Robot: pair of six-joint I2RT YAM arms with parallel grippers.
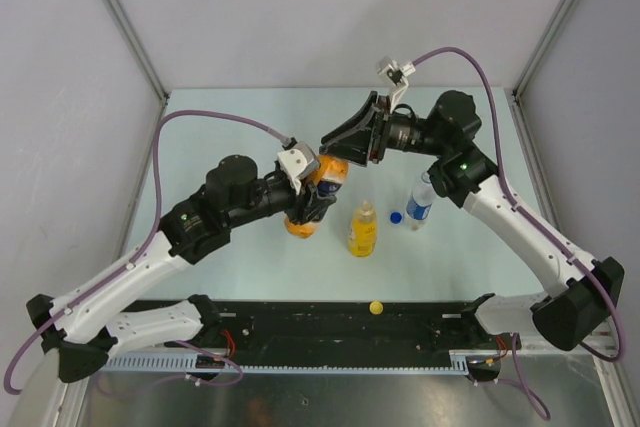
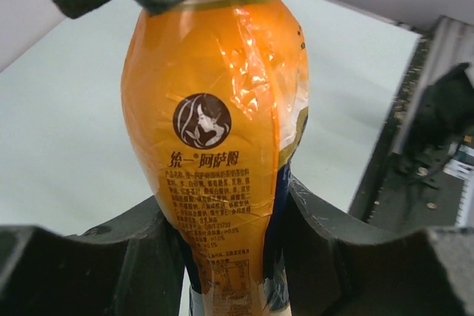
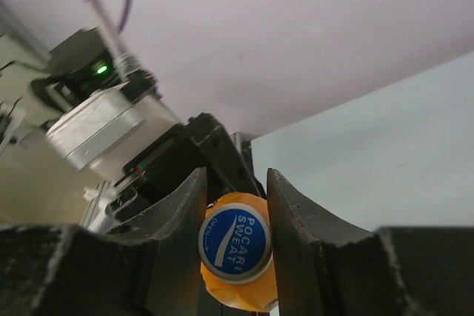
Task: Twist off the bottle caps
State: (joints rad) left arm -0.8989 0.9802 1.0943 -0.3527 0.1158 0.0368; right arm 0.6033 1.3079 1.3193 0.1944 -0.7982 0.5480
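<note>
- Left tool: pinching the orange bottle around its lower body, one finger on each side. It sits just left of the yellow bottle.
- Orange bottle: held tilted. Its long axis runs from the base, nearest the yellow bottle's left side, up and away to the cap end, which points at the right tool. The base is held well above the desk.
- Right tool: fingers pressed onto the orange bottle's blue-faced cap, which squarely faces the right wrist camera. The tool is beyond and slightly left of the yellow bottle.
- Yellow bottle: upright on the desk, long axis vertical.
- Yellow cap: lying on the black rail, on the arm-base side of the yellow bottle.
- Blue cap: loose on the desk, just right of the yellow bottle.
- Clear bottle: standing right of the yellow bottle, just beyond the blue cap.
</note>
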